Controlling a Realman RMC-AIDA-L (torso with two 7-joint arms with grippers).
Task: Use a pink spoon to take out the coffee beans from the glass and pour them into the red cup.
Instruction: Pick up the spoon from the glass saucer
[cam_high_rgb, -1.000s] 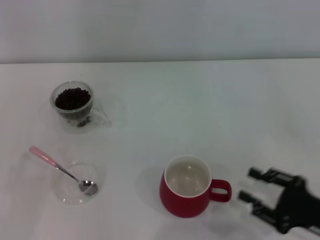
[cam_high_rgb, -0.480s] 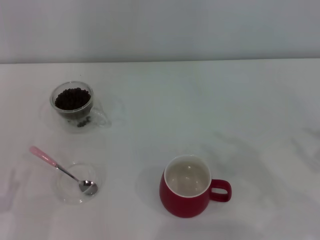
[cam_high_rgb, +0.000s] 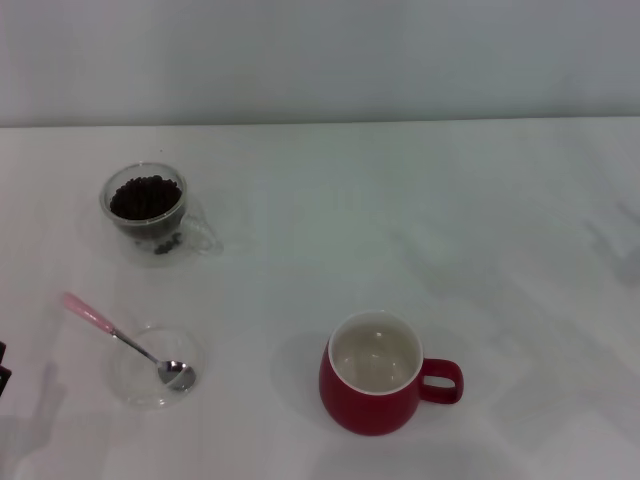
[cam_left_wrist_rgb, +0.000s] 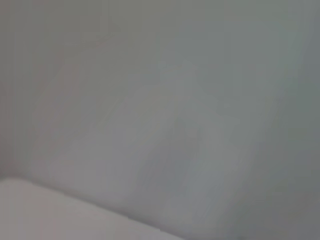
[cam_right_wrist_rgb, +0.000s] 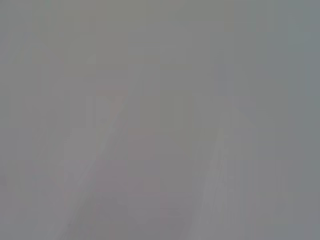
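Currently I see the white table from the head camera with four items laid out. The glass sits at far left, upright, its clear side handle turned toward the table's middle; the coffee beans fill its upper part as a dark heap, with a few more visible low inside the double wall. Nearer to me on the left is a flat clear round dish. The pink spoon lies tilted across it: metal bowl resting in the dish, pale pink handle sticking out over the rim toward the left edge. The red cup stands upright near the front, centre-right, well apart from the dish and the glass, cream inside showing no contents, loop handle pointing right.

The left gripper shows only as a dark sliver at the left edge, near the dish but not touching it; I cannot tell whether its fingers are apart or together. I see no part of the right gripper. The right wrist camera shows only a blurred grey field; the left also shows a pale surface with a clear edge at lower left.
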